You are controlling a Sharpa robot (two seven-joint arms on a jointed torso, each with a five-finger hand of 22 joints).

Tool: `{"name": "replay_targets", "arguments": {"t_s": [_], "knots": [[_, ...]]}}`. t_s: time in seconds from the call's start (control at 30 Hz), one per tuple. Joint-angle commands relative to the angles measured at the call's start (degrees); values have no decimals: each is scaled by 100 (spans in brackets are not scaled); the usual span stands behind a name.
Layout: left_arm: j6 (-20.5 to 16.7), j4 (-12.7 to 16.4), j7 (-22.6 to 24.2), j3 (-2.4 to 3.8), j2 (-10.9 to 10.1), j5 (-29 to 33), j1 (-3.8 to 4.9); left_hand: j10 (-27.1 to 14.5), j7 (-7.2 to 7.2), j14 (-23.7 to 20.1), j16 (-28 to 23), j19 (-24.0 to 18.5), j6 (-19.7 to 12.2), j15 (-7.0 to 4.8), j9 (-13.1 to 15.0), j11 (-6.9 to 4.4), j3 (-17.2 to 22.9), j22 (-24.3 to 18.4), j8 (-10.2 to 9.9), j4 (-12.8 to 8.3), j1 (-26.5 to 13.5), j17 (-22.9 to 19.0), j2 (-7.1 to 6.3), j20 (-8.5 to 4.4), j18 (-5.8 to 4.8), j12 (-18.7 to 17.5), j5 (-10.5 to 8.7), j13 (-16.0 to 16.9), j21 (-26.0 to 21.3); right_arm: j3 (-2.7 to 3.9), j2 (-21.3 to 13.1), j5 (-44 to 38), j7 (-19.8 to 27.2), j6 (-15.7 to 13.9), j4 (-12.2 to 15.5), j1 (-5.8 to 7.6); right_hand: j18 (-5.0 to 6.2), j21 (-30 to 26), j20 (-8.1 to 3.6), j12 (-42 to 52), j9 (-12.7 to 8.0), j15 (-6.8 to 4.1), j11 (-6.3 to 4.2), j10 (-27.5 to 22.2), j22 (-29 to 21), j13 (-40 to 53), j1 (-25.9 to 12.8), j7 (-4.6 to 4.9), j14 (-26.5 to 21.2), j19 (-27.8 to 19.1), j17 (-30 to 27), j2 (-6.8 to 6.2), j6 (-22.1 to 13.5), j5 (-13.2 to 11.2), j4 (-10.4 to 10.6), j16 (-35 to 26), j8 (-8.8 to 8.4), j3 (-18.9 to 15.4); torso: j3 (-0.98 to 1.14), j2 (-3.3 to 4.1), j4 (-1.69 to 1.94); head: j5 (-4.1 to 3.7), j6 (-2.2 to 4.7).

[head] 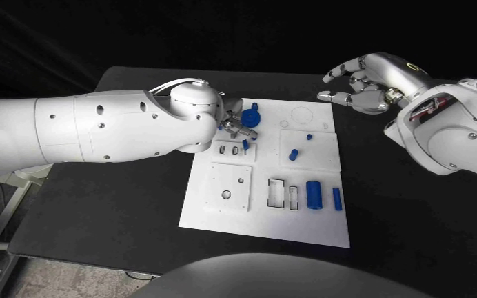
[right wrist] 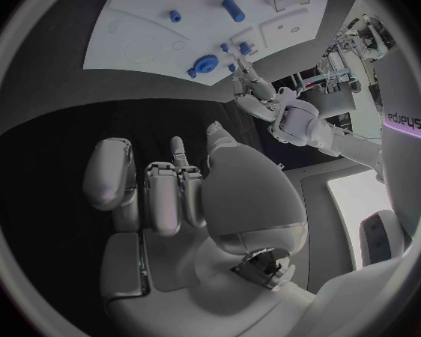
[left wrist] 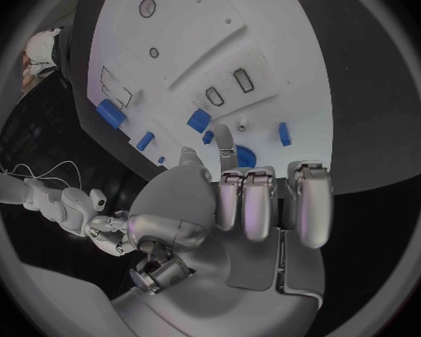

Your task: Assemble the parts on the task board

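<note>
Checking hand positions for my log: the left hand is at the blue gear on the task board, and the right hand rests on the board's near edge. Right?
Not quite. The head view shows the right hand raised over the black table beyond the task board's far right corner, holding nothing. The left hand is at the blue gear.

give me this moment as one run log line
left hand: over task board by blue gear, grasp unclear | right hand: off board, holds nothing | blue cylinder: lying on board
</note>
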Motion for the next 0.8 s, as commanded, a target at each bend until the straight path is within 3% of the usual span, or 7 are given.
{"name": "replay_targets", "arguments": {"t_s": [0.03, 0.5, 0.8], "knots": [[212, -15, -83, 2, 36, -72, -11, 607, -5, 592, 14, 445, 1, -50, 52, -46, 63, 1316, -49, -17, 20, 1508, -42, -37, -82, 11, 79, 1504, -4, 2, 1, 1, -62, 72, -9, -6, 98, -31, 17, -18, -8, 52, 39, 290, 762, 1147, 1, 9, 362, -41, 414, 74, 36, 39, -4, -30, -20, -15, 0, -2, 1, -2, 0], [275, -97, -71, 4, 161, 20, -158, 607, -4, 592, 14, 386, 16, -51, 154, -45, 237, 1239, -238, -95, 150, 1508, -96, -43, -63, 11, 175, 1504, -41, 0, 11, 18, -84, 111, -44, -29, 104, -63, 17, -30, -10, 52, 39, 282, 753, 1137, 0, 9, 357, -50, 389, 79, 37, 41, -2, -50, -21, -16, 2, 3, -5, -39, 0], [214, -115, -55, 5, 168, 85, -182, 607, 20, 592, 14, 345, 7, -37, 186, -28, 388, 1187, -470, -172, 266, 1508, -148, -33, -50, 11, 292, 1504, -70, 0, 25, 26, -85, 113, -69, -37, 107, -79, 17, -30, -11, 52, 39, 282, 749, 1137, 1, 10, 355, -55, 377, 81, 37, 42, -3, -60, -22, -17, -1, 0, 2, -46, 0]]}}
